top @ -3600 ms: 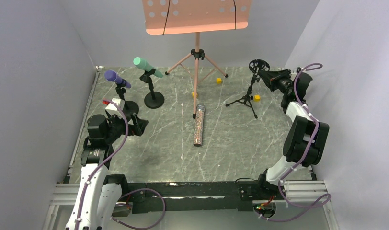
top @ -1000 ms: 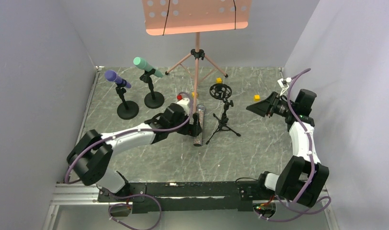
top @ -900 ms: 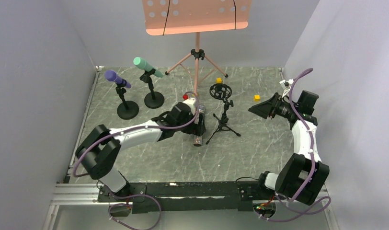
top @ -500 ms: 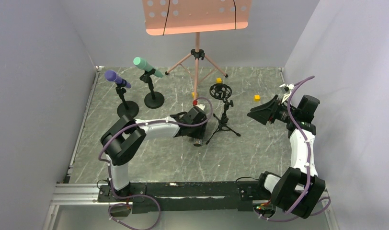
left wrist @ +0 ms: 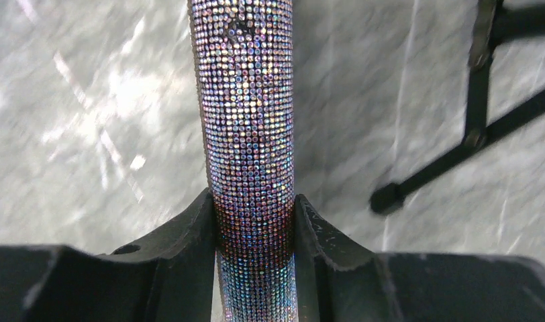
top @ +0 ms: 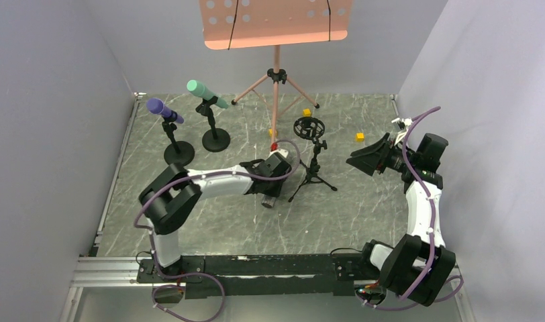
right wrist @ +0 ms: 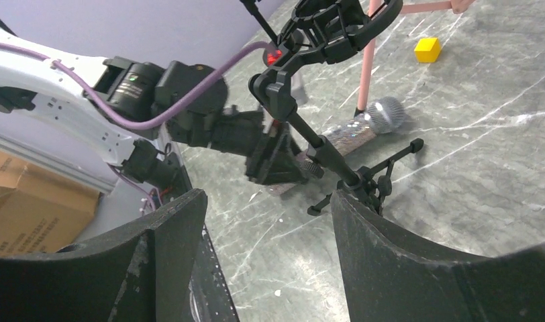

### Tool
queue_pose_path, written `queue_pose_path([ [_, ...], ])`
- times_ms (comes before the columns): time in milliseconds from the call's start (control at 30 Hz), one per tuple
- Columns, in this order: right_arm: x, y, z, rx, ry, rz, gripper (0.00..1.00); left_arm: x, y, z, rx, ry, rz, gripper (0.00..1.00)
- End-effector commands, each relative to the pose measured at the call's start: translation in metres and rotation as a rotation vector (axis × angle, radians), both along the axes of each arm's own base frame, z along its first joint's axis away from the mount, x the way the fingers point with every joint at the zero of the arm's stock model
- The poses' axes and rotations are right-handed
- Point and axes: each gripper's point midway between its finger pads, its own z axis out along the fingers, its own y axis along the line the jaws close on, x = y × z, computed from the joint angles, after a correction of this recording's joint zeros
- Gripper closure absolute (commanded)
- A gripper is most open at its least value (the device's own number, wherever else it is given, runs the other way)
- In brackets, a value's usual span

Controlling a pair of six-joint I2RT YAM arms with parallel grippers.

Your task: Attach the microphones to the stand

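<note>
Left gripper (left wrist: 254, 218) jaws clamped on glitter mic (left wrist: 246, 100) barrel. Mic flat on table (top: 209, 221), just beside tripod stand (top: 313, 161). Right gripper (right wrist: 266, 221) jaws wide apart, empty. We lift slowly, clear tripod leg, tilt tail toward ring clip (top: 308, 127). Right could steady stand.

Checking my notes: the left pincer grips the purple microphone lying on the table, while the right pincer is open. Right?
Not quite. The left pincer grips the glittery microphone, as the left wrist view shows; the purple microphone sits on its stand. The right pincer is open.
</note>
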Motion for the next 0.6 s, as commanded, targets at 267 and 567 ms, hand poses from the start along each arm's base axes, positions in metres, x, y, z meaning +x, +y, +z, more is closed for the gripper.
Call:
queue_pose_path([
  [267,-0.009,0.0,0.017,-0.093,-0.185,0.012,0.27,-0.047,0.061,0.076,-0.189,-0.171,0.016,1.0],
  [567,-0.014,-0.003,0.02,-0.239,-0.267,-0.028,0.25,-0.077,0.075,0.154,-0.516,-0.447,-0.145,1.0],
])
